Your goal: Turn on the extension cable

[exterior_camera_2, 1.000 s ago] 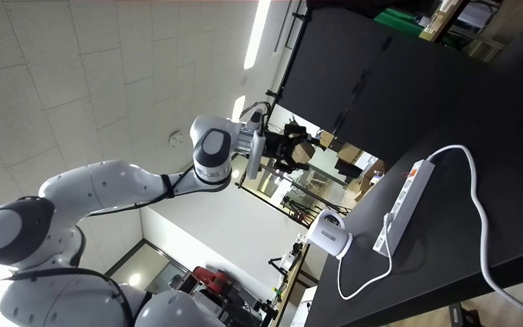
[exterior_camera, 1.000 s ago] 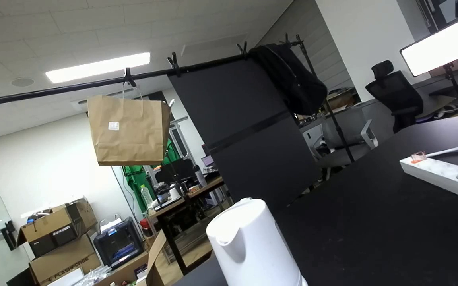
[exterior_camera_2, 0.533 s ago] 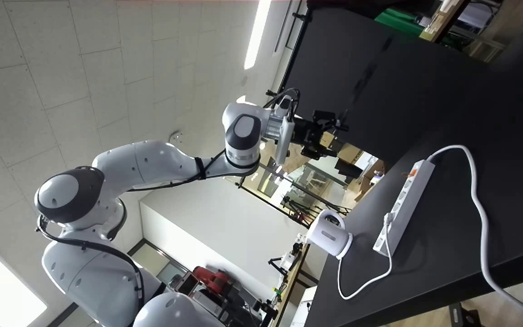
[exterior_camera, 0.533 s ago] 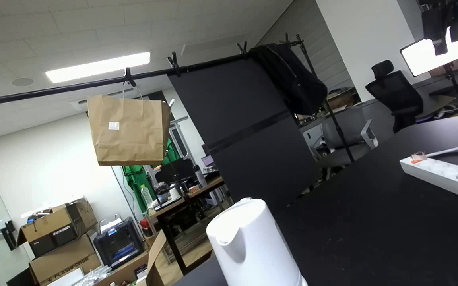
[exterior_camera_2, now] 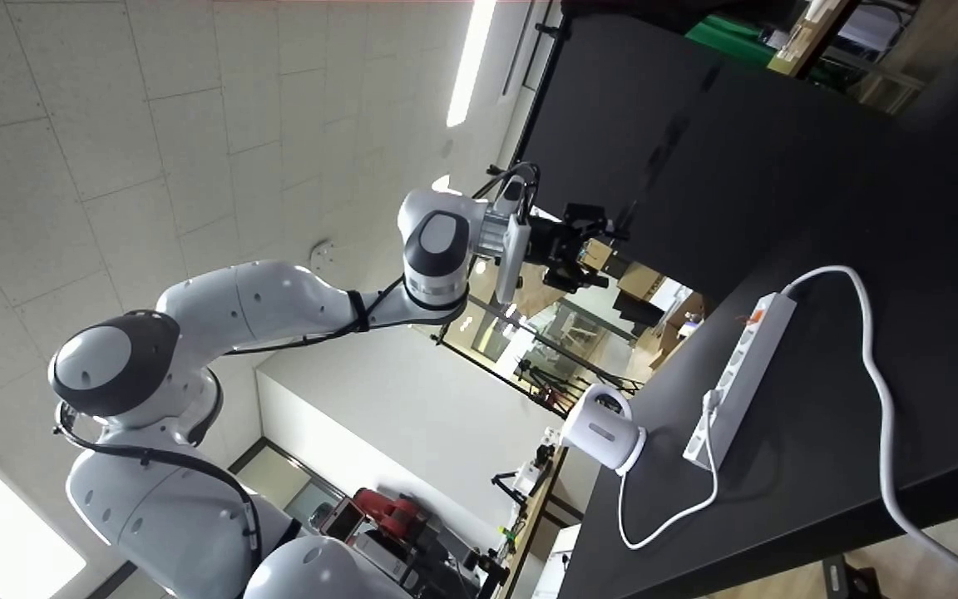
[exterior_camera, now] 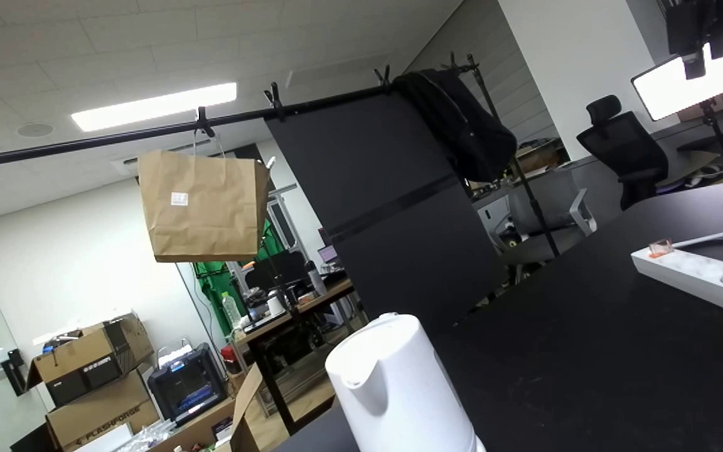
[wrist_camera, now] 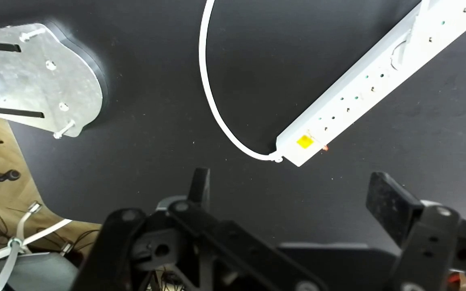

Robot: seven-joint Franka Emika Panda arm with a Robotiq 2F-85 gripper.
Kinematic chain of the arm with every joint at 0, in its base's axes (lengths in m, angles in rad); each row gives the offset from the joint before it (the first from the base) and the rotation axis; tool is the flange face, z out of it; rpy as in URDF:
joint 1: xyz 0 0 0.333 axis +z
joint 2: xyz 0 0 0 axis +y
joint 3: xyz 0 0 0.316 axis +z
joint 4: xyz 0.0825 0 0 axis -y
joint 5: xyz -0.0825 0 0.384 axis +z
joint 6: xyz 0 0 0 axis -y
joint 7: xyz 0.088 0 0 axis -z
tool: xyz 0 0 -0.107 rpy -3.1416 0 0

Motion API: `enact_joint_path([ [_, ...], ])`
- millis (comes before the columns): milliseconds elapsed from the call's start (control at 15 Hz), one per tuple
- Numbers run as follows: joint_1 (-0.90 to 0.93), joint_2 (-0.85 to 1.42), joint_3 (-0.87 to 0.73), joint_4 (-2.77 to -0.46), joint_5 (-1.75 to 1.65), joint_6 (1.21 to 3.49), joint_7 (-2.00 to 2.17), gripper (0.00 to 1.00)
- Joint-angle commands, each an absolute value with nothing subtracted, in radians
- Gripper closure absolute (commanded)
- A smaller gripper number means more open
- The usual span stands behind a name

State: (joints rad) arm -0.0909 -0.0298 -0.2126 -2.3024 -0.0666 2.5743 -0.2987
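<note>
The extension cable is a white power strip that lies on the black table in both exterior views (exterior_camera: 694, 275) (exterior_camera_2: 741, 378) and the wrist view (wrist_camera: 350, 95). Its switch sits at the end where the cord enters. The switch looks orange in both exterior views (exterior_camera: 660, 248) (exterior_camera_2: 755, 316) and yellow in the wrist view (wrist_camera: 305, 141). I cannot tell its position. My gripper is open and empty, high above the table, in both exterior views (exterior_camera: 706, 61) (exterior_camera_2: 617, 259). In the wrist view its fingers (wrist_camera: 291, 178) are apart, with the strip's switch end ahead of them.
A white kettle (exterior_camera: 408, 389) (exterior_camera_2: 604, 428) stands beside the strip. A white plug (exterior_camera_2: 710, 401) sits in the strip. A thick white cord (exterior_camera_2: 876, 374) (wrist_camera: 208, 93) curves from the switch end. A metal plate with bolts (wrist_camera: 51, 81) lies near the table's edge.
The arm has swung right and forward in an exterior view, bringing the gripper into the upper right of another. Over the last half second it has drawn back slightly. The strip and kettle have not moved.
</note>
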Motion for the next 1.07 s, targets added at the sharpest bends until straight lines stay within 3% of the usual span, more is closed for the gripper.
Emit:
enact_joint_path([
  [0,-0.112,-0.031,-0.191,-2.302,-0.067,2.573,-0.297,0.0],
  [600,-0.134,0.252,-0.162,-2.04,-0.028,2.687,-0.3,0.0],
  [667,-0.139,0.293,-0.155,-2.002,-0.027,2.711,-0.29,0.25],
  [800,-0.155,0.378,-0.134,-1.911,-0.008,2.721,-0.272,0.32],
  [1000,-0.177,0.49,-0.106,-1.779,0.05,2.677,-0.214,0.54],
])
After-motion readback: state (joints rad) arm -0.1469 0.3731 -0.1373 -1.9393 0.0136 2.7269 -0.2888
